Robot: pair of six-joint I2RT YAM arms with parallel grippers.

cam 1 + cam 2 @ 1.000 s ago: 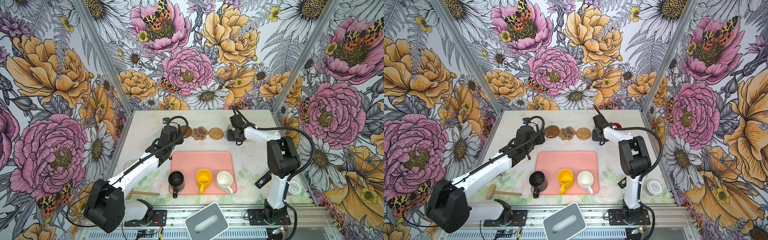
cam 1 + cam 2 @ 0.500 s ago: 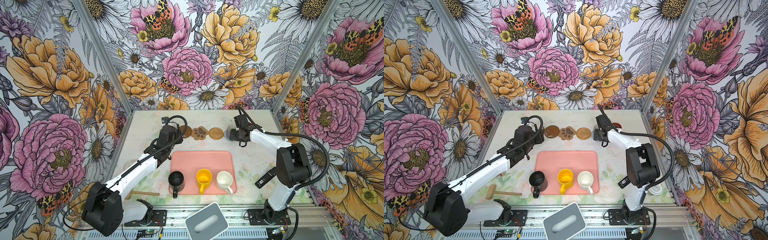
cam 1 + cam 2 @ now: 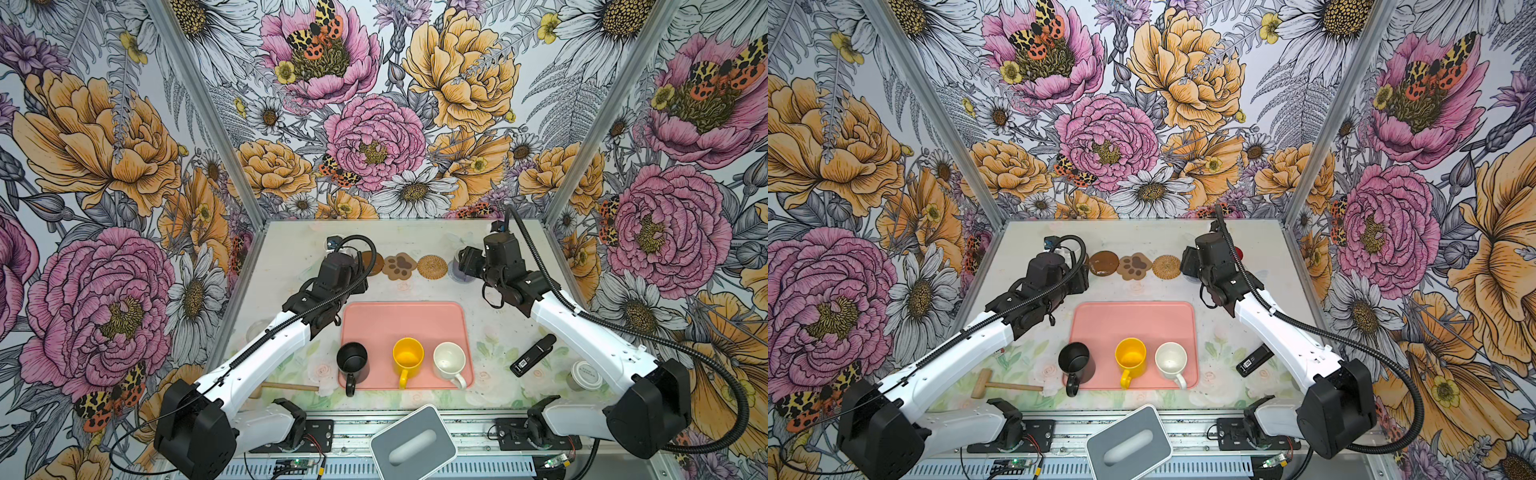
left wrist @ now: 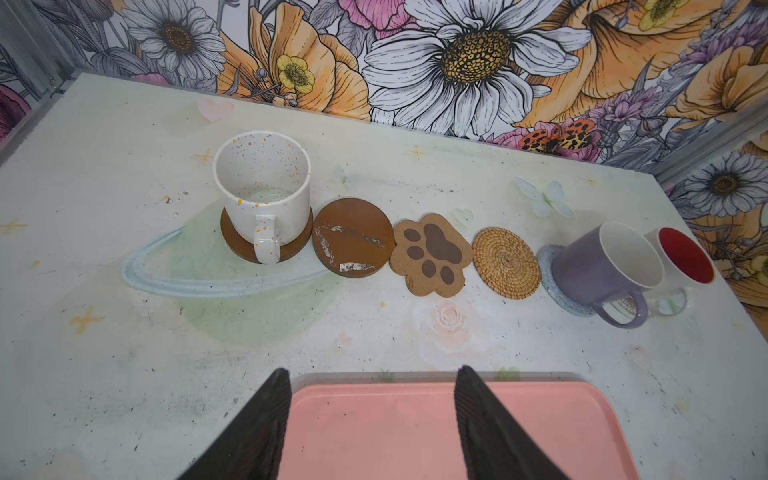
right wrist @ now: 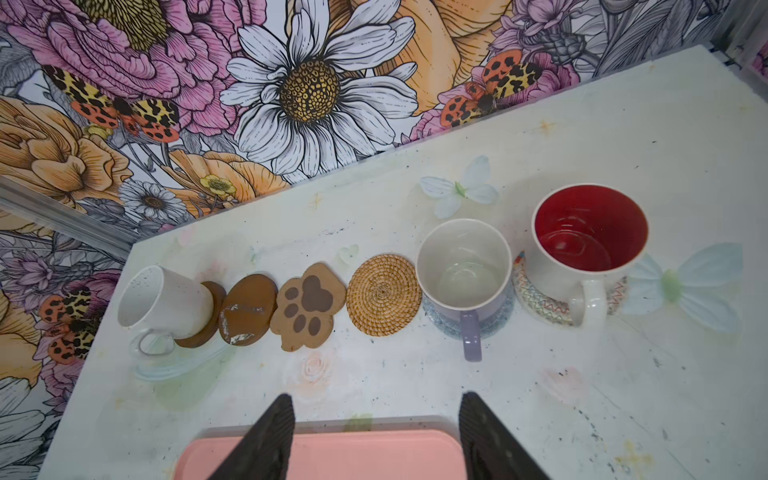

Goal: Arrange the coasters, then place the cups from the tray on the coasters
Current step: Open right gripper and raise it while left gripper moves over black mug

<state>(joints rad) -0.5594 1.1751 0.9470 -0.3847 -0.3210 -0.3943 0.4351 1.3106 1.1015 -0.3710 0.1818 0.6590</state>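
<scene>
Both top views: tray [image 3: 405, 320], salmon pink with a low rim, lies behind both grippers, toward the arm bases. Three cups stand upright in a line on its near strip, handles toward the bases: black mug [image 3: 352, 362] at the corner on the left arm's side, yellow mug [image 3: 408, 354] in the middle, cream-white mug [image 3: 449, 360]. Neither wrist view shows these.

Left gripper [image 4: 372, 370]: jaws spread, nothing between them, tips over the tray's far rim. Height above it: can't tell. Right gripper [image 5: 377, 395]: same, spread and empty, tips over the far rim nearer its own corner. In the top views the wrists hide both sets of fingers.

Ahead of both grippers, six coasters lie in one row along the back wall, neighbours touching or nearly so. The wrist views show the row ends, which the arms cover in the top views:
- left arm's end: speckled white mug [image 4: 266, 187] upright on a brown disc [image 4: 237, 245], handle toward the gripper
- scuffed brown disc [image 4: 353, 237], bare, white scrape marks, straight ahead of the left gripper
- paw-print coaster [image 4: 432, 253], tan with dark pads, bare
- rattan coaster [image 5: 383, 295], coiled weave, bare, straight ahead of the right gripper
- lavender mug [image 5: 463, 266], white inside, on the grey-blue woven coaster [image 5: 494, 324]
- right arm's end: red-inside mug [image 5: 590, 241], white outside, on the cream lacy coaster [image 5: 536, 301] with coloured zigzag stitching; that coaster reads clearly only in the right wrist view.
</scene>
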